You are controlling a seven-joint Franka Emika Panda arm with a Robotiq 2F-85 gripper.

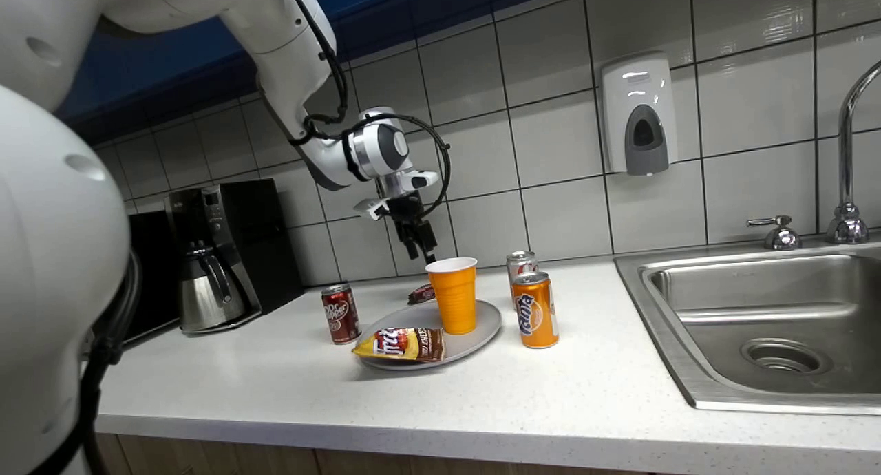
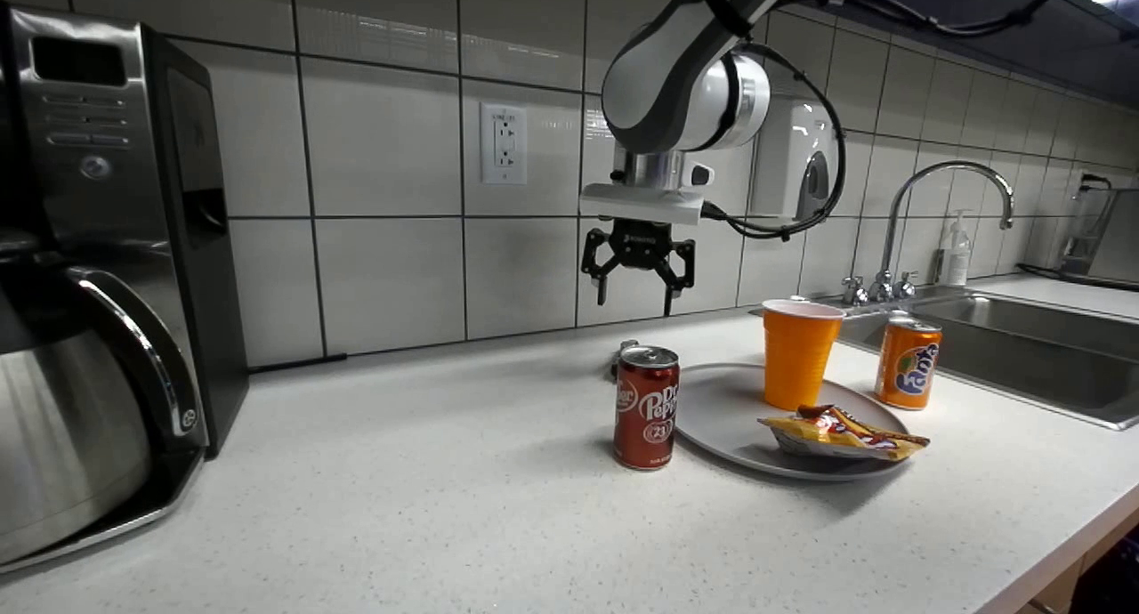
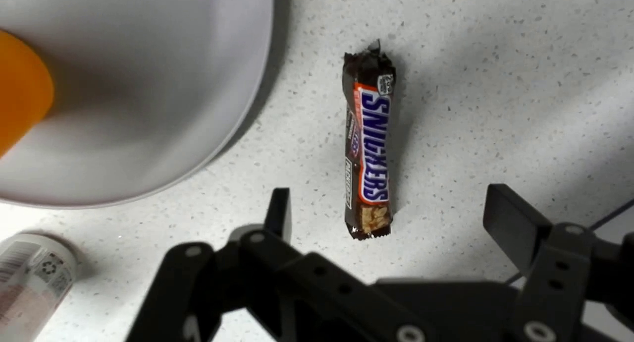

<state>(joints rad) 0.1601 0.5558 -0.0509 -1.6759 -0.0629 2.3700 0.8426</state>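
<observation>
My gripper [image 3: 390, 203] stands open above the counter, its fingers [image 3: 515, 225] wide apart with nothing held. Nearest to it lies a dark brown Snickers bar [image 3: 369, 148], seen in the wrist view between and ahead of the fingertips, not touched by them. In an exterior view the bar [image 1: 421, 294] shows behind the plate, partly hidden. The gripper [image 2: 634, 297] hangs well above the counter, near the wall. Beside the bar is a round grey plate [image 3: 223, 134]. On it stand an orange cup [image 1: 454, 299], upright, and a yellow-brown snack bag [image 1: 406, 344], lying at the front rim.
A Dr Pepper can [image 2: 647, 409] stands beside the plate. On the opposite side are an orange Fanta can [image 1: 535, 312] and a silvery can [image 1: 521, 263] behind it. A coffee maker [image 1: 241, 241], a steel sink [image 1: 661, 337] and the tiled wall [image 2: 525, 267] border the area.
</observation>
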